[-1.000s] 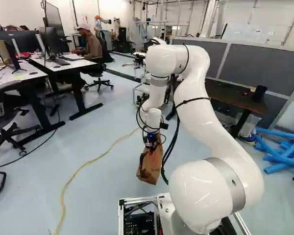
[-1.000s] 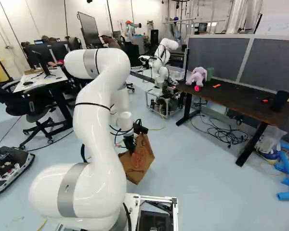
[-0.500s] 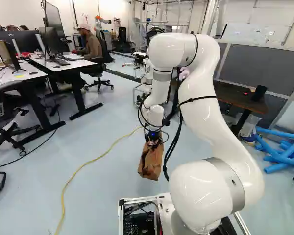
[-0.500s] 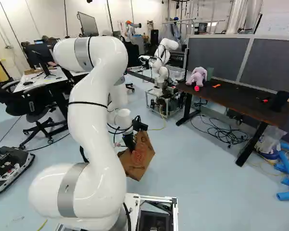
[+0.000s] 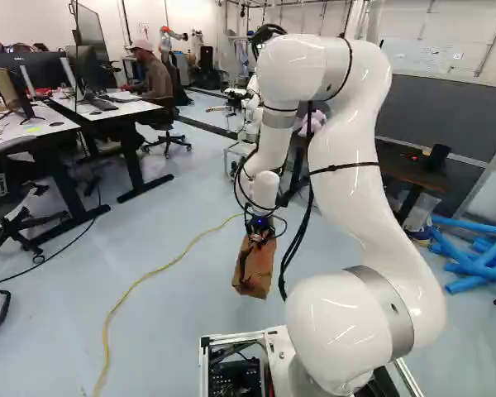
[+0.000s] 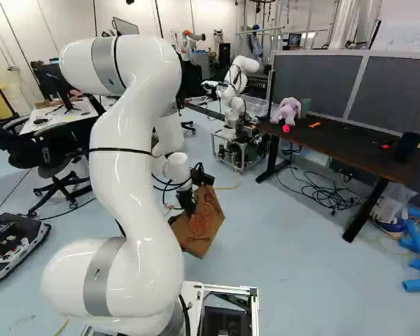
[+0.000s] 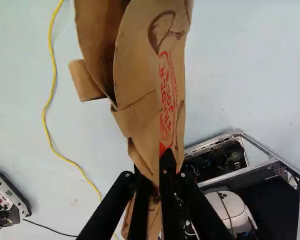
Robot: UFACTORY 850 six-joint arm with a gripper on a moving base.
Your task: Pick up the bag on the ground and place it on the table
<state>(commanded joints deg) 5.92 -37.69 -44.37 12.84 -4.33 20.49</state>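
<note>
- One brown paper bag (image 6: 199, 227) hangs from the jaws, seemingly off the floor (image 6: 287, 245).
- Paper sits pinched between nearly closed jaws.
- Grasp looks done; lifting is in hand.
- Next: raise it above the dark bench (image 6: 336, 143), towards two o'clock in the right base view, missing the plush toy (image 6: 287, 110).

The bag (image 7: 140, 65) is matt paper (rather creased), the arm (image 5: 355, 207) glossy.

Paper bag (image 5: 253, 273): one. Dark table (image 6: 336, 143): one. Plush toy (image 6: 287, 112): one. Hand (image 5: 259, 235): one.
</note>
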